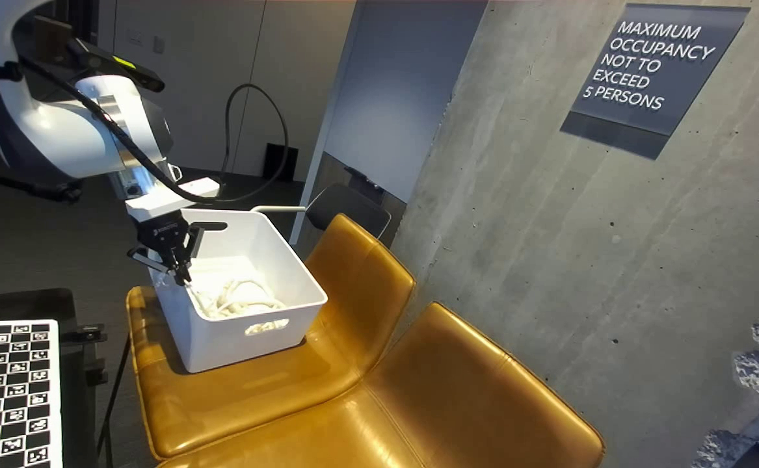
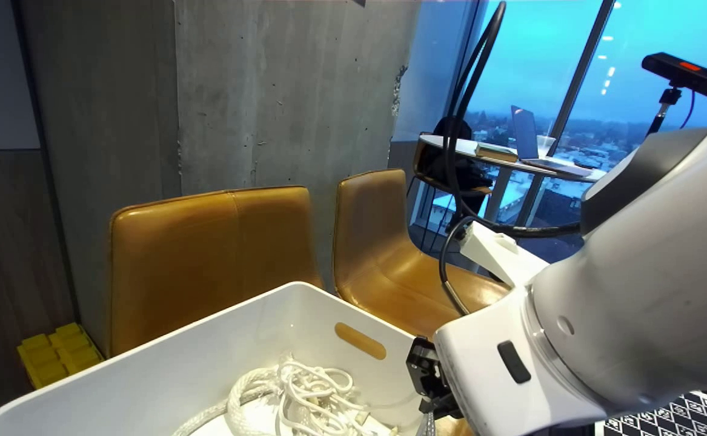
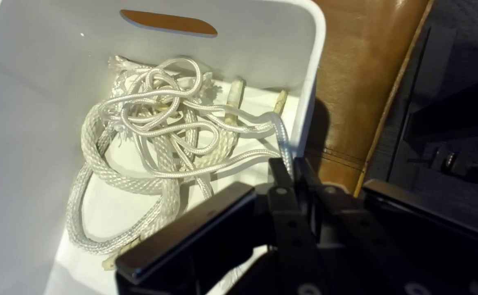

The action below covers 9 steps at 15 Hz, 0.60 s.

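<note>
Pinching a thin white cord (image 3: 281,133) was, I judged, the step in hand: the fingers (image 3: 280,174) were clenched on it at the long edge of the bin (image 1: 242,349), the rest tangled inside. The next move seemed to call for a firm hold. The bin stood on a tan chair (image 1: 223,403); beyond, a concrete wall (image 1: 516,214) bore an occupancy sign (image 1: 655,78).

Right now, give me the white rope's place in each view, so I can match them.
In an exterior view: white rope, left of centre, below mid-height.
In an exterior view: white rope, bottom edge, just left of centre.
Wrist view: white rope, mostly left of centre, one strand reaching the gripper.
Shared landmark: the white bin around it.
</note>
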Available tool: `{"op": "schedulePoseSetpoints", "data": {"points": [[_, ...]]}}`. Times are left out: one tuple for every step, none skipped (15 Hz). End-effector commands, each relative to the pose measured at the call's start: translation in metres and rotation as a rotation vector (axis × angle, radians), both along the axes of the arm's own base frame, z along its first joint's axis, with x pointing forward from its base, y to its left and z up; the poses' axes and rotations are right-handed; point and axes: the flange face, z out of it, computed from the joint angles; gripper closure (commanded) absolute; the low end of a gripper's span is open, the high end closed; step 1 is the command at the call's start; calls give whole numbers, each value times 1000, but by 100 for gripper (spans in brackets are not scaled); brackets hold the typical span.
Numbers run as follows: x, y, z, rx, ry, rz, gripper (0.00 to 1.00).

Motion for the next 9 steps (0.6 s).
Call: {"op": "schedulePoseSetpoints", "data": {"points": [[4,5,21,-11,-38,-7,98],[8,7,25,-11,-48,-16,98],[11,8,30,-12,-56,-24,98],[14,8,34,-14,-63,-31,98],[17,9,39,-16,-66,-41,98],[20,10,43,-17,-71,-53,98],[23,10,46,-17,-74,-64,98],[27,10,50,-16,-79,-75,98],[30,10,54,-16,-82,-87,98]]}}
